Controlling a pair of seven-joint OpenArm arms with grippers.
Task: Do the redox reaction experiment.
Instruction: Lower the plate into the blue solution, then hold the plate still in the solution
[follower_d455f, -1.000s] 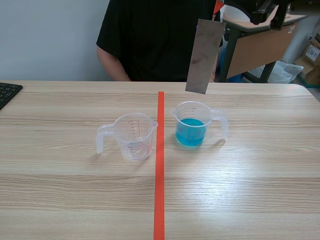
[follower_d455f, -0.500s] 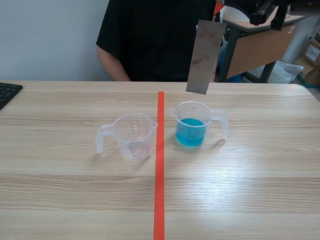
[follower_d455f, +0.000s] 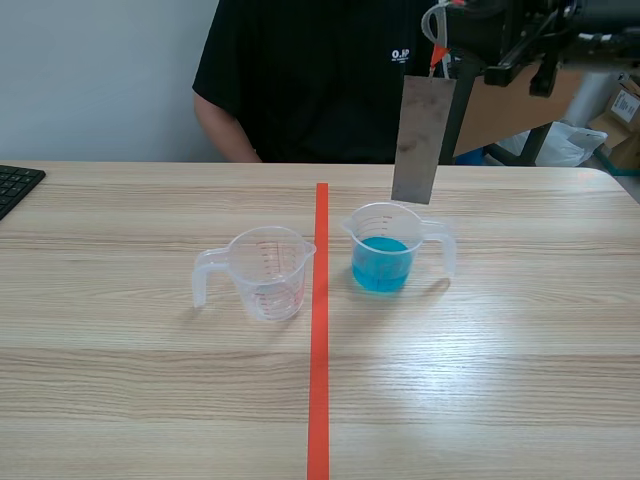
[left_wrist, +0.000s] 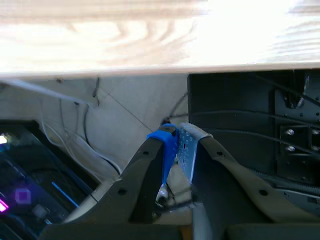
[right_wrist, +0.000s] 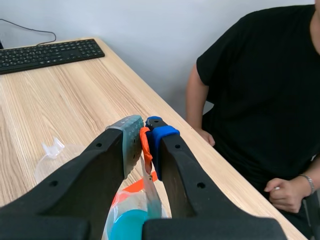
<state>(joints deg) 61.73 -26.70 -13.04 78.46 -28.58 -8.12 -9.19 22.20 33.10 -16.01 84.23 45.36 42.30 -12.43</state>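
A grey metal plate hangs upright from an orange tag, with its lower edge just above the rim of the beaker of blue liquid. My right gripper is raised at the back right and is shut on that tag. In the right wrist view the plate drops edge-on below the gripper, over the blue liquid. An empty clear beaker stands left of the tape line. My left gripper is shut on nothing, just off the table's edge, and does not show in the scene view.
A person in a black shirt sits across the table, one hand near the edge. A black keyboard lies at the far left. An orange-red tape line runs down the table's middle. Under the table are cables and a dark cabinet.
The right arm has carried the hanging plate to the right and a little lower, to above the blue beaker's right half. The beakers have not moved.
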